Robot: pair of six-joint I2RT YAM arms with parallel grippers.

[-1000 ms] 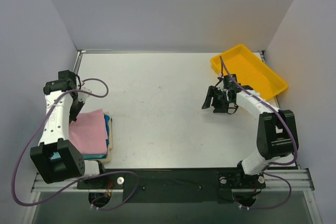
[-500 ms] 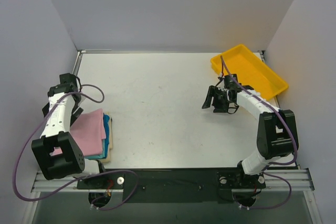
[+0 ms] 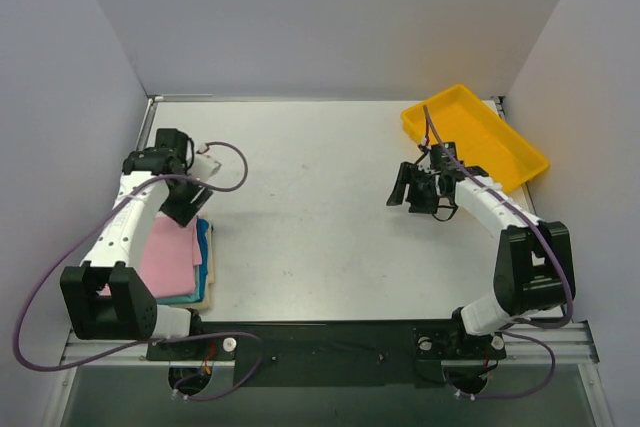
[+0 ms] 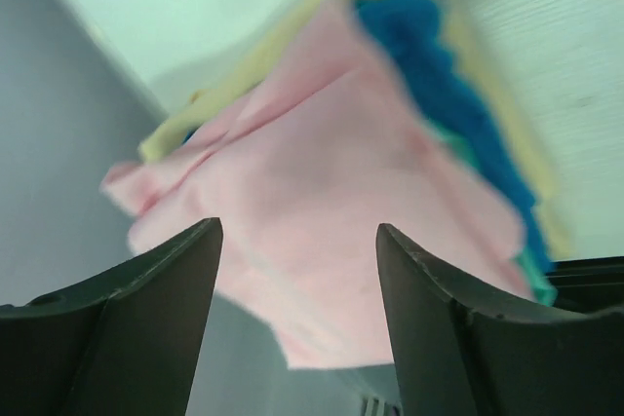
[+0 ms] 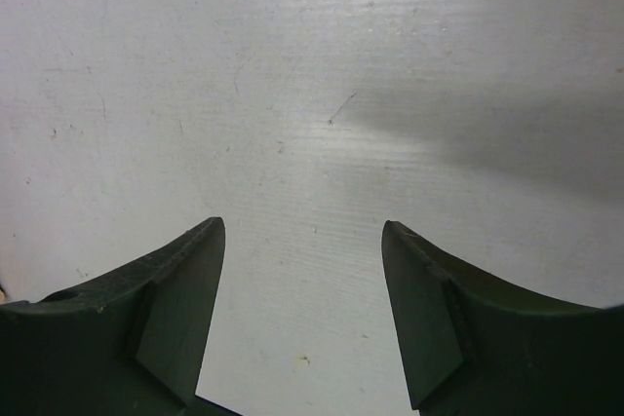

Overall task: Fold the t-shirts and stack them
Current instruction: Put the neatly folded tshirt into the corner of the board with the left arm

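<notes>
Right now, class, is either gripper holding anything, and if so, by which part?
Nothing is held. The left gripper stands open over the folded pink t-shirt; the right gripper stands open over the table.

Each arm consists of white moulded link covers joined by black joint sections. The left arm (image 3: 128,232) and right arm (image 3: 485,202) are identical in construction. Each arm carries one large, boxy black housing (image 3: 108,302) at its biggest joint. A purple cable (image 3: 244,163) runs externally along each arm in loose loops. The left gripper (image 3: 183,215) and right gripper (image 3: 402,187) are black. In the wrist views, each finger (image 4: 127,323) is a dark, matt, broad wedge with a curved outer edge and a flat inner face. Both bases are mounted on a black plate (image 3: 330,342) carried by a silver rail (image 3: 75,352).
</notes>
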